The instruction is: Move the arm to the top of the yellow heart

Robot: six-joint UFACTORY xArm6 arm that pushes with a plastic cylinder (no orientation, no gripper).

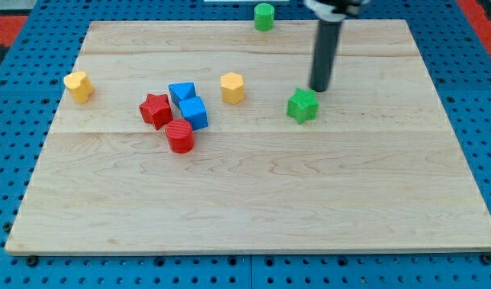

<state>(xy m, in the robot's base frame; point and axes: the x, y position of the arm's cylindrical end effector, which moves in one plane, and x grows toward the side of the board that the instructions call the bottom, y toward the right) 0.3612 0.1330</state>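
Note:
The yellow heart (79, 86) lies near the left edge of the wooden board (253, 209). My tip (318, 89) is far to its right, in the upper right part of the board. It stands just above and to the right of the green star (302, 105), close to it; I cannot tell whether they touch. The rod rises from the tip toward the view's top.
A yellow hexagon (233, 87) lies between the heart and my tip. A blue triangle (182, 91), blue cube (193, 112), red star (156, 109) and red cylinder (180, 136) cluster left of centre. A green cylinder (264, 16) sits at the top edge.

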